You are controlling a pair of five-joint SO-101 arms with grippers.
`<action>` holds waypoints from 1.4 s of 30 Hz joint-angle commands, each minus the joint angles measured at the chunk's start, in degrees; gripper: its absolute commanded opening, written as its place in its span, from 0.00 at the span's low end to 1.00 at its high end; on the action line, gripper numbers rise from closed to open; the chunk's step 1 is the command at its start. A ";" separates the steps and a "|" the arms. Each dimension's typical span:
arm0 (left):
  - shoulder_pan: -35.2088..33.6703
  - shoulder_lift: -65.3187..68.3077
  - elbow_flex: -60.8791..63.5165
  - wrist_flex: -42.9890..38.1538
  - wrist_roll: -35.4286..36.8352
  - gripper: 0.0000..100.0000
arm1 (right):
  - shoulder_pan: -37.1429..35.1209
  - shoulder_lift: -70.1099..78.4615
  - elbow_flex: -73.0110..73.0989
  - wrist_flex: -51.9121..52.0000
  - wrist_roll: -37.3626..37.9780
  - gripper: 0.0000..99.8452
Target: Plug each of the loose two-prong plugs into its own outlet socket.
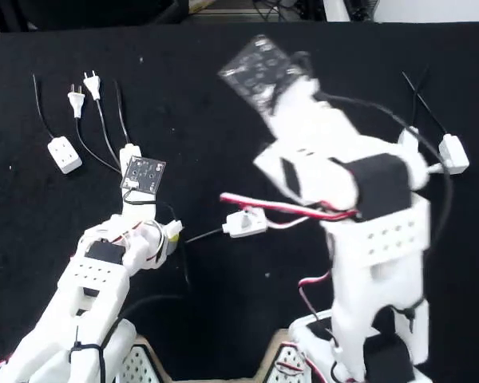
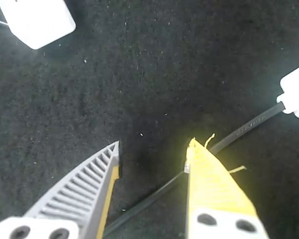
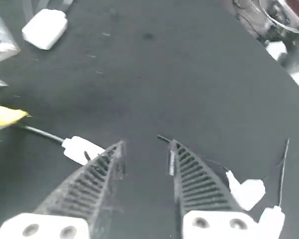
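You are holding the left end effector [image 2: 154, 144] and right end effector [image 3: 147, 144] spread, the left straddling a cable [image 2: 244, 128]. The plugs [image 1: 77, 100], likely light and rigid, are lying far left on the tabletop [image 1: 207, 120]: pinch bodies, not cords.

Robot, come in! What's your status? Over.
Left gripper open, over a black cable. Right gripper open, empty, above the table. Two plugs lying loose by a socket.

— Where do you look from?
— One camera sits high above the table [image 1: 223, 96], facing down. One rides on each wrist, peering past my jaws: left close beside a white socket [image 1: 245, 223] [image 2: 296, 92] [image 3: 82, 149], right farther off. All three share it.
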 commanded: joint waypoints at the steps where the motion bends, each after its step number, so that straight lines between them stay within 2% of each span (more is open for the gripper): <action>1: -0.13 -1.32 -0.92 -0.88 0.09 0.22 | 6.95 -1.71 -0.04 -1.58 3.34 0.14; 6: -0.13 -1.32 -0.92 -0.88 0.09 0.22 | 14.15 -0.22 8.75 -9.05 6.86 0.14; 16: -0.13 -1.32 -0.92 -0.88 0.09 0.22 | 14.42 0.13 34.59 -29.98 7.91 0.13; 22: -0.22 -1.32 -0.92 -0.88 0.09 0.22 | 13.98 -0.13 46.20 -36.13 8.35 0.14; 26: -0.57 -1.32 -1.01 -0.88 0.18 0.22 | 14.07 -0.13 52.44 -39.30 15.38 0.14; 34: -0.57 -1.32 -1.01 -0.97 0.18 0.22 | 13.98 -0.13 61.76 -40.53 34.02 0.14; 37: -0.57 -1.32 -1.01 -0.97 0.18 0.22 | 13.45 -0.13 62.37 -40.26 37.01 0.14; 42: -0.66 -1.32 -1.01 -0.97 0.09 0.22 | 9.41 0.22 62.46 -40.09 37.27 0.14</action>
